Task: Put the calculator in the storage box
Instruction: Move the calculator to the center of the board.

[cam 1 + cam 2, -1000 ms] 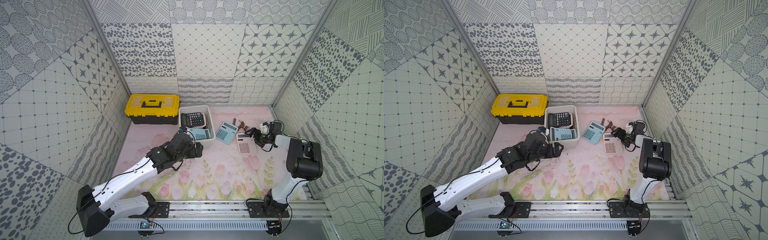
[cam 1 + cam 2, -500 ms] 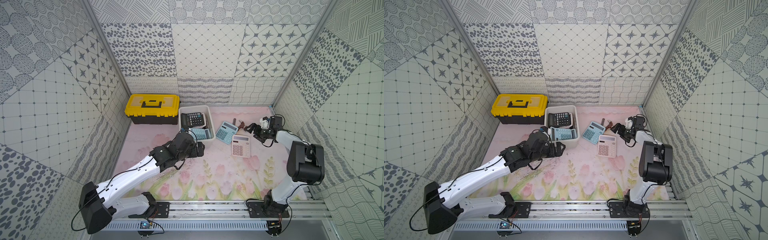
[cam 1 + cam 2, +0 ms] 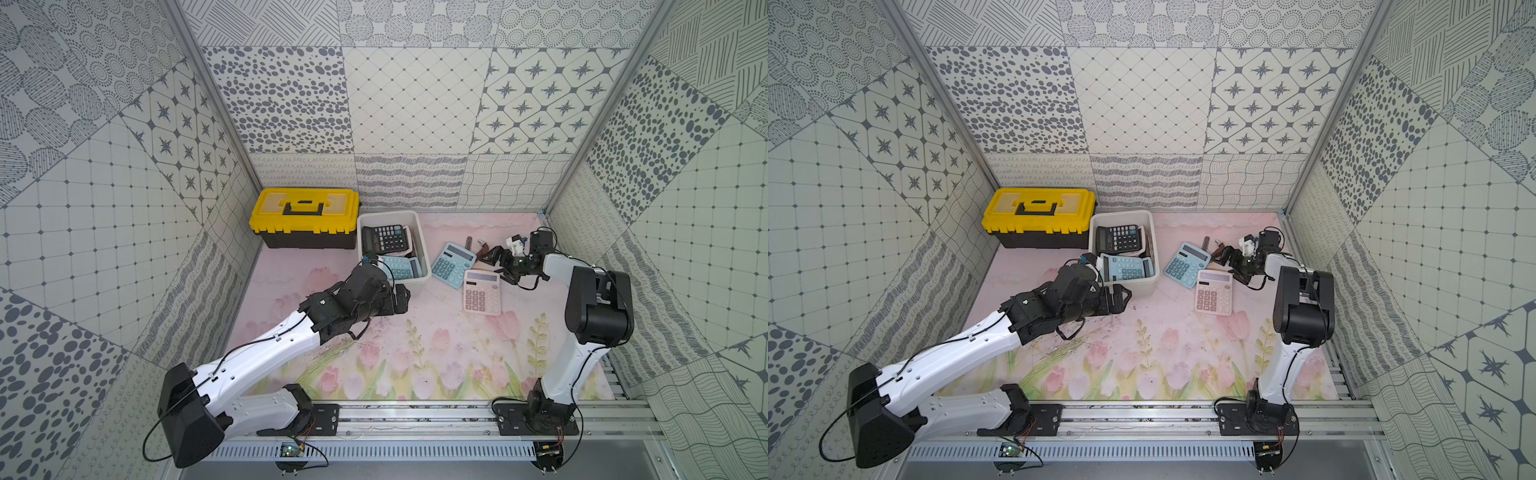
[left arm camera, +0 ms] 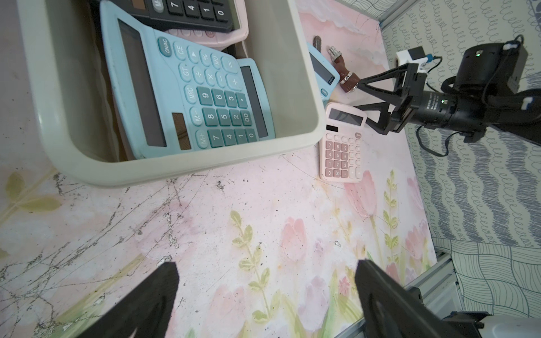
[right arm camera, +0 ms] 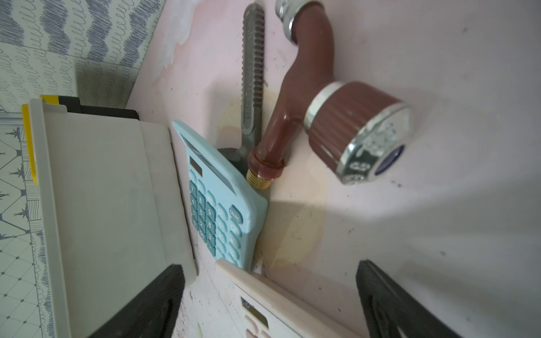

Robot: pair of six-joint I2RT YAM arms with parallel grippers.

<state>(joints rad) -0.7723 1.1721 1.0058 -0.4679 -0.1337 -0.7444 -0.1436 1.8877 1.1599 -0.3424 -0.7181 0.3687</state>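
The off-white storage box (image 3: 388, 212) (image 3: 1121, 212) (image 4: 181, 168) stands at the back, holding a black calculator (image 3: 383, 239), a blue one (image 4: 187, 96) and a pink one beneath them. On the mat to its right lie a blue calculator (image 3: 453, 264) (image 5: 222, 210) and a pink calculator (image 3: 481, 291) (image 3: 1213, 293) (image 4: 342, 146). My right gripper (image 3: 496, 266) (image 5: 269, 272) is open, low over the pink calculator's top edge. My left gripper (image 3: 401, 297) (image 4: 268, 269) is open and empty over bare mat, just in front of the box.
A yellow-lidded black toolbox (image 3: 305, 218) stands left of the box. A brown tap (image 5: 351, 128) and a grey ridged metal tool (image 5: 253, 73) lie just behind the blue calculator on the mat. Patterned walls close in the sides and back.
The pink calculator slid a little to the left early on and now lies still. My right gripper shifted slightly around its top edge, staying open. The left arm barely moved.
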